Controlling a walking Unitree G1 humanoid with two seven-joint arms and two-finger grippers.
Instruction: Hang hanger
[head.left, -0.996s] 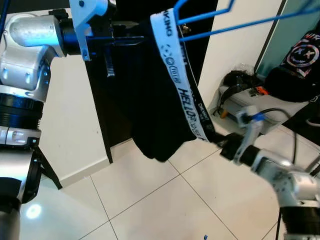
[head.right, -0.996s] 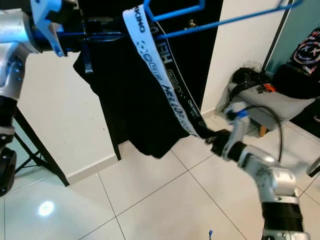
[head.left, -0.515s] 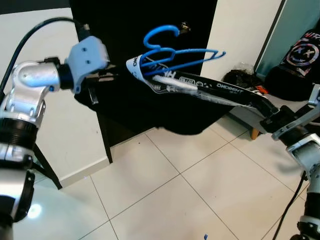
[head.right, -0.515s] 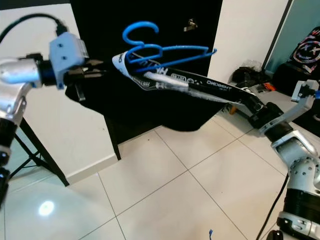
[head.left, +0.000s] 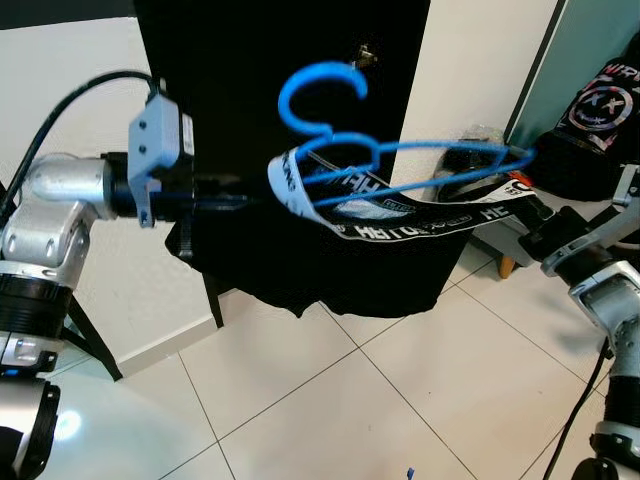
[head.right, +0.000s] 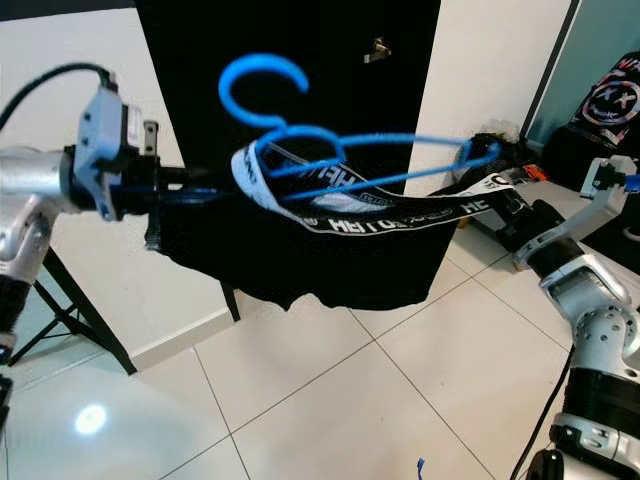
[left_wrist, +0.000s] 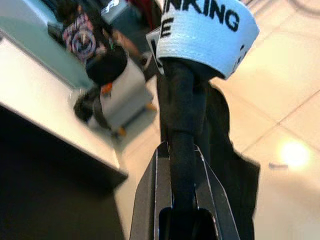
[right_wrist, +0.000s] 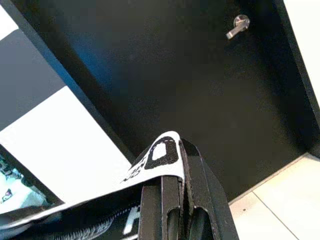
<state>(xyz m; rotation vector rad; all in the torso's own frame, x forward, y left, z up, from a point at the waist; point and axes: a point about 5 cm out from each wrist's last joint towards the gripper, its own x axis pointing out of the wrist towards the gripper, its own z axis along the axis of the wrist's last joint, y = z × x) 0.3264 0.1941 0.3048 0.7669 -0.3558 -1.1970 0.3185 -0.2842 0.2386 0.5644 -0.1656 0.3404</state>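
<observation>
i have the black garment (head.left: 350, 265) stretched between both arms now, where half a second ago it sagged low and slanted down toward my right side. the left tool (head.left: 232, 195) is clamped on one end of the waistband, its fingers (left_wrist: 165, 200) pinching the black cloth just under the white lettered band (left_wrist: 202, 30). the right tool (head.left: 535, 215) is closed on the other end of the same band, which shows wrapped over its tip in the right wrist view (right_wrist: 162, 155). the blue hanger (head.left: 370, 150) has come down and rides level between the two tools, its hook (head.left: 320, 85) standing above the left tool's end and in front of the black door (head.left: 260, 60).

i judge this as the carry stage: the load is level and taut, so the hook is free to be offered to something, but i cannot see a rail or peg yet. the small silver door handle (right_wrist: 239, 26) sits above and beyond the hook.

for room: the door face is close behind the hanger, and the white wall (head.left: 470, 70) edge lies just past the right tool's side. beyond the right tool there is a grey stool (head.right: 560, 205) with dark bags, so swinging that way is tight. the tiled floor (head.left: 330, 410) below the tools is open.
</observation>
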